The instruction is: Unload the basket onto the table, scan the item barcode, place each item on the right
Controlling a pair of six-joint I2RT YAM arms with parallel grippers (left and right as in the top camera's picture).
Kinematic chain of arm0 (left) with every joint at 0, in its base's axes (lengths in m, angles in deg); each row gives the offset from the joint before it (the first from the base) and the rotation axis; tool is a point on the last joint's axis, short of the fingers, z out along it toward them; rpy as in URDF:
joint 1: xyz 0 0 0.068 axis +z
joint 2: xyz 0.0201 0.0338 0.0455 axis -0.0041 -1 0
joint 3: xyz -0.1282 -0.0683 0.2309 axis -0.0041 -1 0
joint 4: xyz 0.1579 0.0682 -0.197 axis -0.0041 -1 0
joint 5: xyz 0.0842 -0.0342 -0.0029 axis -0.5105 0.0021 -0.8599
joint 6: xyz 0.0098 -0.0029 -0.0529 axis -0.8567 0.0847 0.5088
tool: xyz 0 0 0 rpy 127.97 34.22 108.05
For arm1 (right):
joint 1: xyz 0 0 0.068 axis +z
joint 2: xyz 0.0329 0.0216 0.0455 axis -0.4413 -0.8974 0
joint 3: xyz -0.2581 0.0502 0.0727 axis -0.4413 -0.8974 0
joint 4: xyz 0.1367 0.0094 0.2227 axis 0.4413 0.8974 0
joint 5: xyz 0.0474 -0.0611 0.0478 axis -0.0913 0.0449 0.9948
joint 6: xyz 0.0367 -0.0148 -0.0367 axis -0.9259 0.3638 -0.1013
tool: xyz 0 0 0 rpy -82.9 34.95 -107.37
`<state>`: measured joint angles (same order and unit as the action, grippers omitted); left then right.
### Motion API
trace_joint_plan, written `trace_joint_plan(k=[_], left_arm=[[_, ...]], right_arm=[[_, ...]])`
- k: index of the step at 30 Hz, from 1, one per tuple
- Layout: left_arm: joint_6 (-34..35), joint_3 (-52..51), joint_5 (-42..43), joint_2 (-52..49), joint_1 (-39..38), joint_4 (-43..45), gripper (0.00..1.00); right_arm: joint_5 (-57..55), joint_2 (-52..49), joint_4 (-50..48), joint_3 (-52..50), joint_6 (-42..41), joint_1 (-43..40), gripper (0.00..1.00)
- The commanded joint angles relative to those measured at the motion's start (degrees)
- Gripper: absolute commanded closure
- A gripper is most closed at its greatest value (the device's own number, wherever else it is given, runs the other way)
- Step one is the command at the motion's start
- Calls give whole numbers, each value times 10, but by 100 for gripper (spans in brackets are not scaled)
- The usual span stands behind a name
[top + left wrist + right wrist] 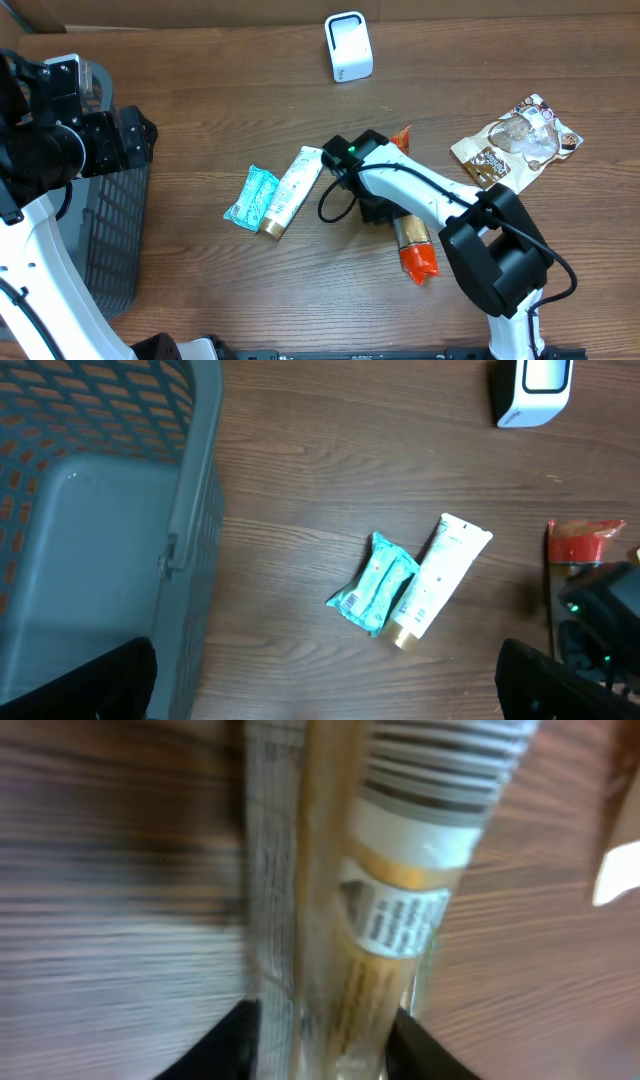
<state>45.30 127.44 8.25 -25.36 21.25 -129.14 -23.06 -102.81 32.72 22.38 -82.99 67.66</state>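
Observation:
The item [412,238] is a long yellow-brown stick pack with red ends, lying on the table right of centre. My right gripper [378,207] is down over its middle. In the right wrist view the pack [400,890] runs up between the two black fingers, its barcode [445,760] facing the camera at the top. The right gripper [325,1035] stands open, with the jaws a little wider than the pack. The white scanner [349,46] stands at the back. My left gripper [325,695] hangs wide open and empty above the table's left side.
A grey basket [110,230] sits at the left edge. A teal packet [251,197] and a white tube [293,189] lie side by side left of the right gripper. A snack bag [518,142] lies at the right.

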Motion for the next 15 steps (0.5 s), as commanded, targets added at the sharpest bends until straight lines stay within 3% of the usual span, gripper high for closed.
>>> trace_joint_plan(k=[1, 4, 6, 13, 15], left_arm=[[-15, 1, 7, -2, 0, 1, 0], [-15, 1, 7, -2, 0, 1, 0], [-15, 1, 7, -2, 0, 1, 0], [-15, 1, 7, -2, 0, 1, 0], [-15, 1, 7, -2, 0, 1, 0]], right_arm=[[85, 5, -16, 16, 6, 32, 40], [110, 5, -29, 16, 15, 53, 23], [107, 6, -33, 17, 19, 58, 18], [82, 34, -2, 50, 19, 12, 13], [59, 45, 11, 61, 51, -2, 11]])
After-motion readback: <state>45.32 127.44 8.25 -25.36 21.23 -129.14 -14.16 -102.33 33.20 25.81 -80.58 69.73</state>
